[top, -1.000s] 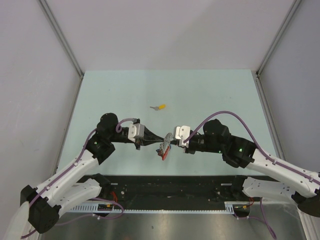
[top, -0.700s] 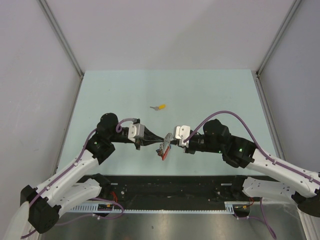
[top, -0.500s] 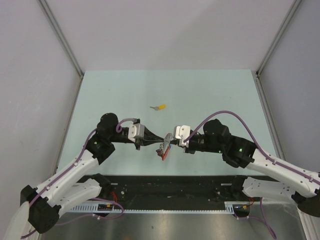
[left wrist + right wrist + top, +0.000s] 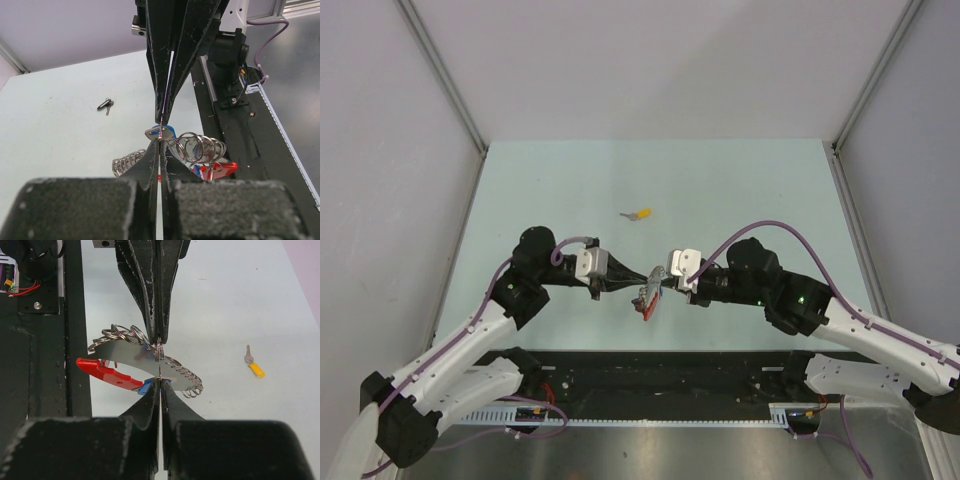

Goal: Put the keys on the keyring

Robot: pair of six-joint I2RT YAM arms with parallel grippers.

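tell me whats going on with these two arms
The left arm and right arm meet above the near edge of the pale green table, jaws shut, tip to tip. Between them hangs a silver metal keyring with a red plastic piece; the left seems to pinch a ring, the right the blue-capped silver key. A yellow-capped key lies unthreaded farther out.

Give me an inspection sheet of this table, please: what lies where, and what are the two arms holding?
Surface: pale green table, flat.
Job's things: keyring with red plastic piece held between the arms; blue-capped key at it; yellow-capped key lying apart, farther back.
Clutter: none on the table.
Pincers: left pincer and right pincer both shut, tip to tip; left apparently on the keyring, right on the blue-capped key.
Cables: purple cables along both arms, away from the keys.
Surroundings: grey walls; black rail at the near edge.
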